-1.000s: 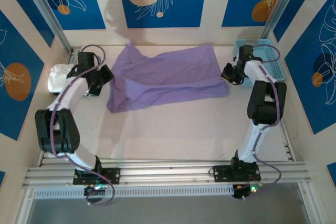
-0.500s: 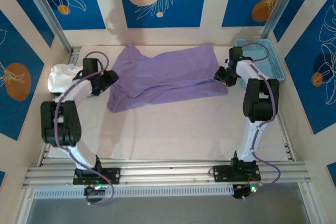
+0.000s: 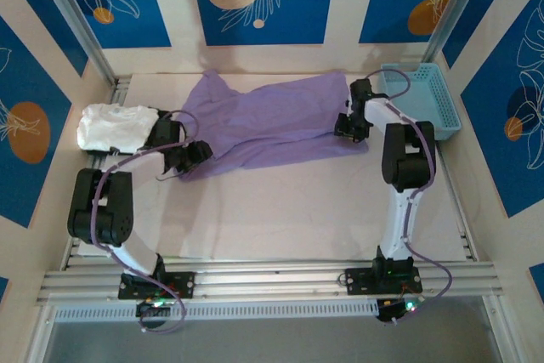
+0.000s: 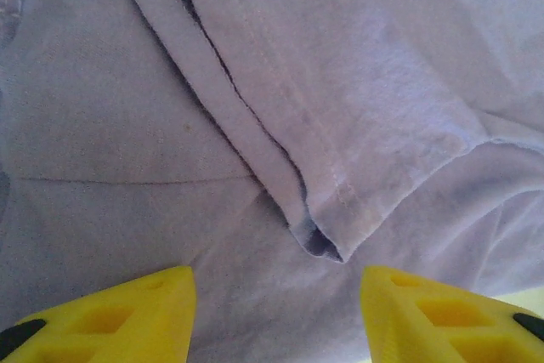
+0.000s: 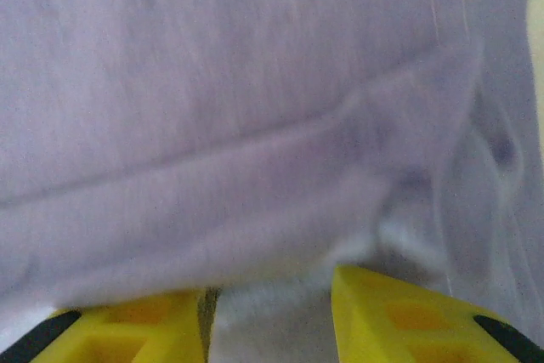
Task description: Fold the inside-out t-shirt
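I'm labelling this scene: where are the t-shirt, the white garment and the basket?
t-shirt (image 3: 272,116): top view, middle of the spread cloth.
white garment (image 3: 115,125): top view, its centre.
basket (image 3: 429,104): top view, its bare floor.

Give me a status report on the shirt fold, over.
Left claw open over t-shirt corner. Right claw open at opposite edge. White garment left of it, not touching.

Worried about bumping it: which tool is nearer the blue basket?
Right. The right tool is over the t-shirt, just left of the basket; the left tool is far across the shirt, beside the white garment.
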